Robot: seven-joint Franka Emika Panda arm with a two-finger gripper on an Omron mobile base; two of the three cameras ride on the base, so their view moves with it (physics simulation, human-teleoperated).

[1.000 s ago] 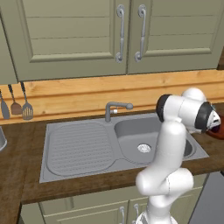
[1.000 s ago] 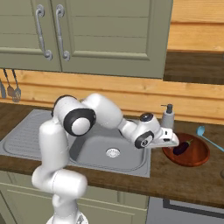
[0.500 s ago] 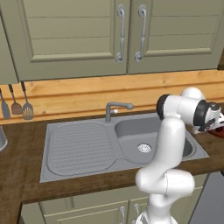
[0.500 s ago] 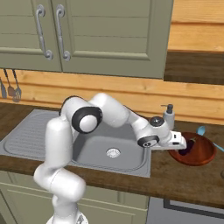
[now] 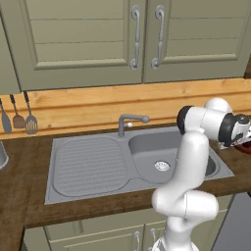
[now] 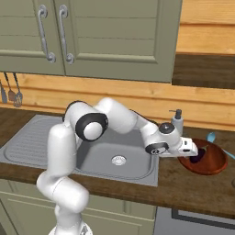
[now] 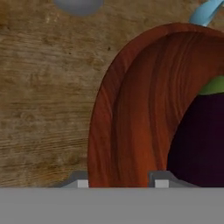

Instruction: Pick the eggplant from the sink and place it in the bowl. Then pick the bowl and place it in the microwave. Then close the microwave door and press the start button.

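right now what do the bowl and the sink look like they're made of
The bowl looks like polished wood: reddish-brown, with streaky grain lines and a soft gloss, though glazed ceramic can't be ruled out. The sink looks like brushed stainless steel: even matte grey, with a pressed ribbed drainboard and a round metal drain.

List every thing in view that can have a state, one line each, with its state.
eggplant: lying inside the bowl.
bowl: upright on the counter, right of the sink.
sink: basin bare, no water running.
cabinet doors: shut.
gripper: low at the bowl's near rim, one fingertip either side of it; whether it grips yet is unclear.
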